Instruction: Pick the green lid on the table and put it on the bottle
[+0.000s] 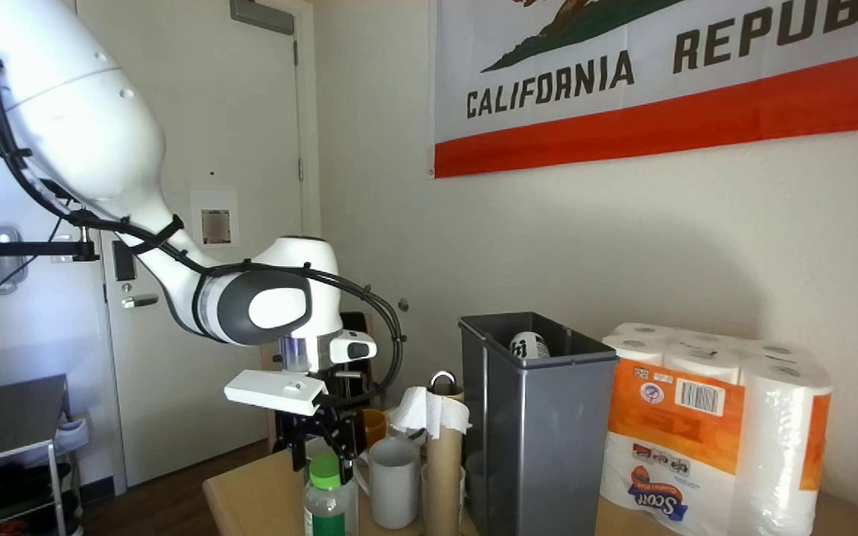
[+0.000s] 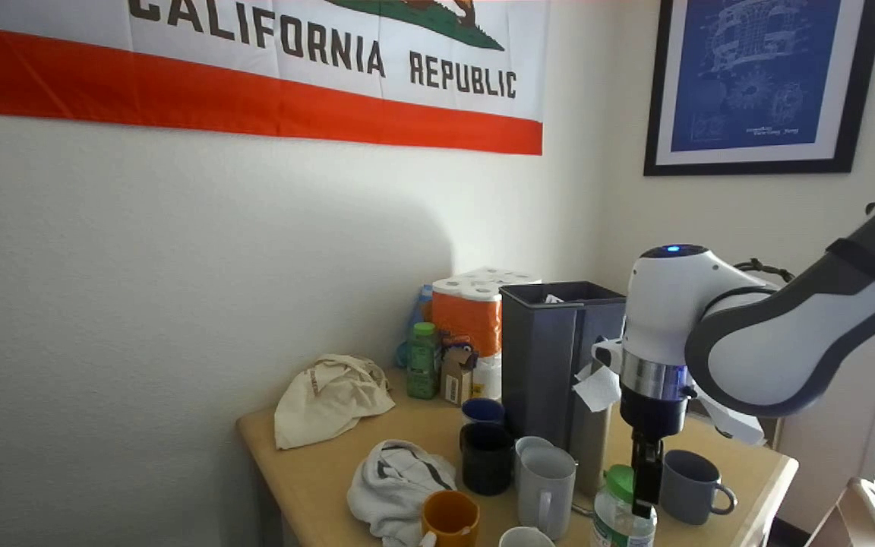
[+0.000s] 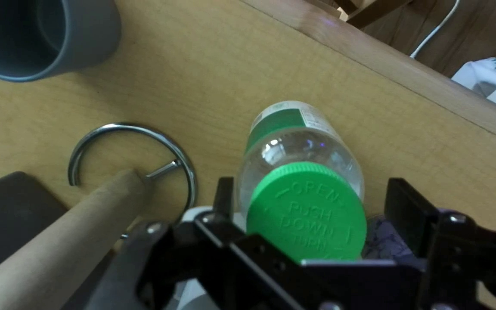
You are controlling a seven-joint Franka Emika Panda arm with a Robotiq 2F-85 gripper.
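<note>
The bright green lid sits on top of the clear bottle with a green label. Both also show in the exterior views, the lid and the bottle. The bottle stands upright on the tan table. My gripper is open, with one finger on each side of the lid. In the wrist view a gap shows between each finger and the lid. The lid's near edge is hidden by the gripper.
A cardboard tube and a metal ring stand are beside the bottle. Mugs stand close by, one grey-blue and one pale grey. A tall grey bin is behind. Another green-capped bottle stands farther back.
</note>
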